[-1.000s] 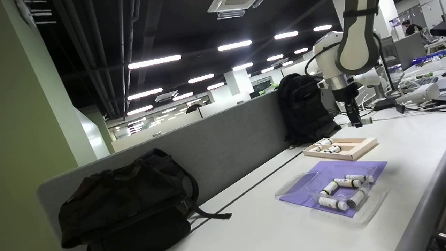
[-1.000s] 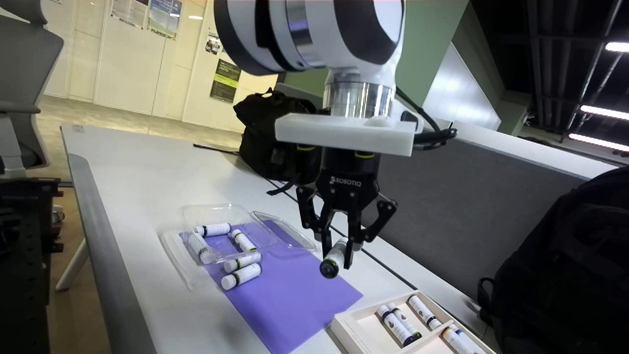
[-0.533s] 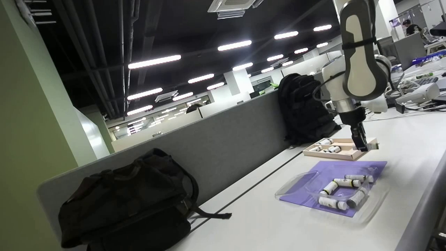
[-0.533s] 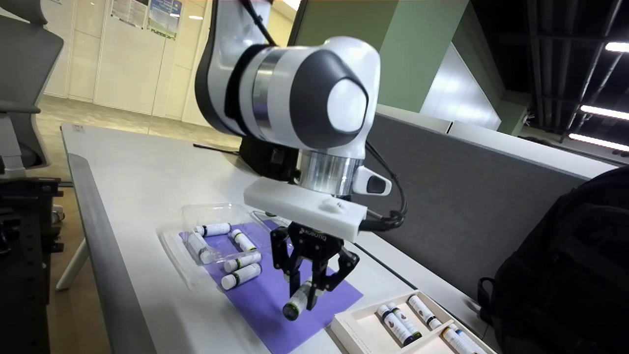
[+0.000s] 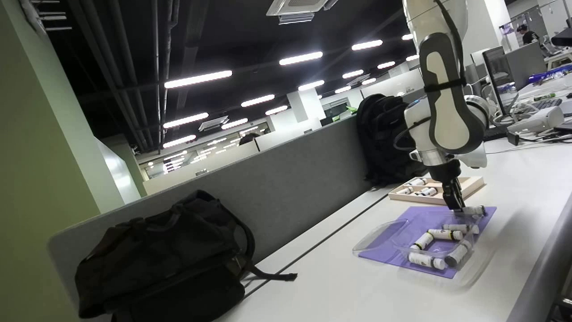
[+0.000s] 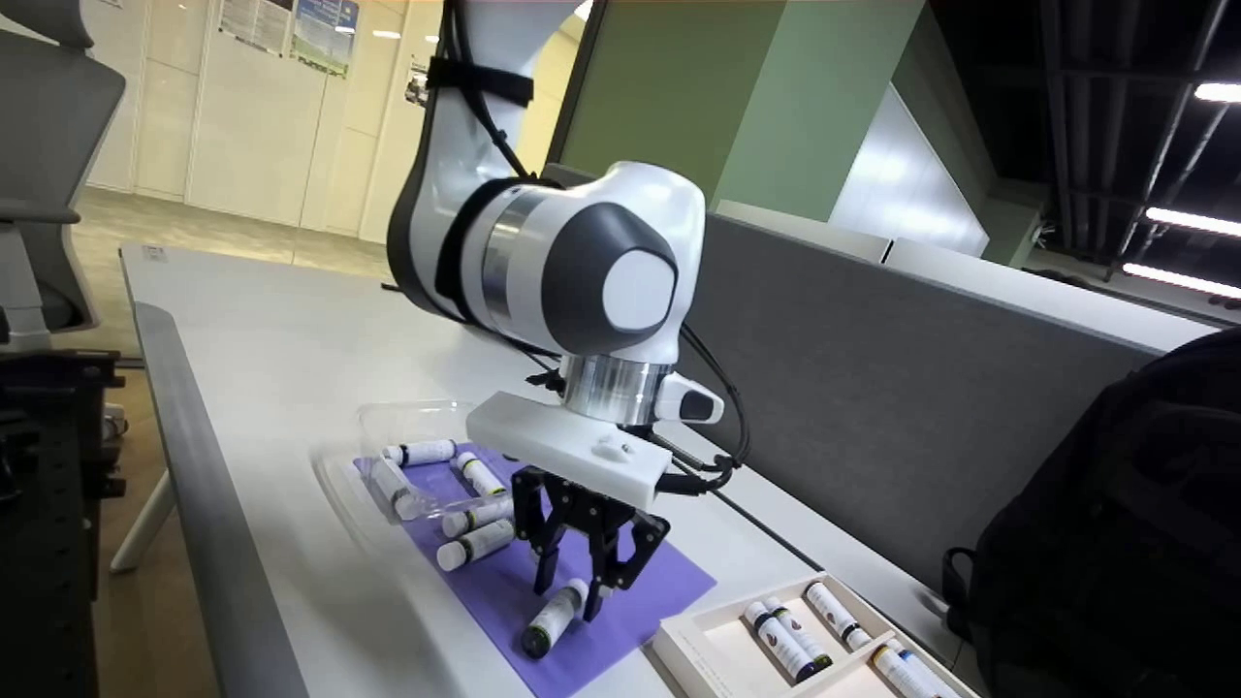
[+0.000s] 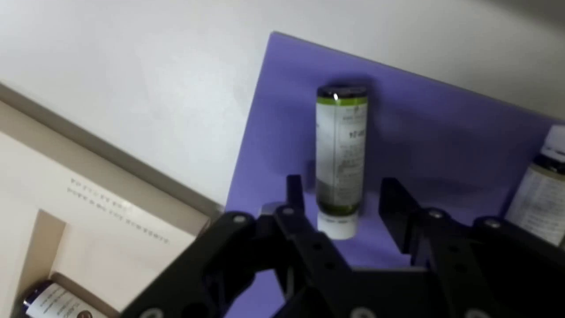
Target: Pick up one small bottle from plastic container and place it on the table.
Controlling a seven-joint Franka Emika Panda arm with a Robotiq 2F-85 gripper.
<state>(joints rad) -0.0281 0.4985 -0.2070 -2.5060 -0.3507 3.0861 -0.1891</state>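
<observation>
Busy white table [image 6: 281, 339] tbh: purple mat [image 6: 650, 582], clear plastic container [image 6: 417, 424] sticking partly past it, tan wooden tray [image 6: 690, 664], two black backpacks [image 5: 165, 255].

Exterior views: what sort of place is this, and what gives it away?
Probably an open-plan office, though a lab space isn't ruled out: a gray partition runs along the long white desk, and an office chair shows in an exterior view.

Ceiling lights [image 5: 300, 58] glare white; the wrist view looks slightly blurred.
</observation>
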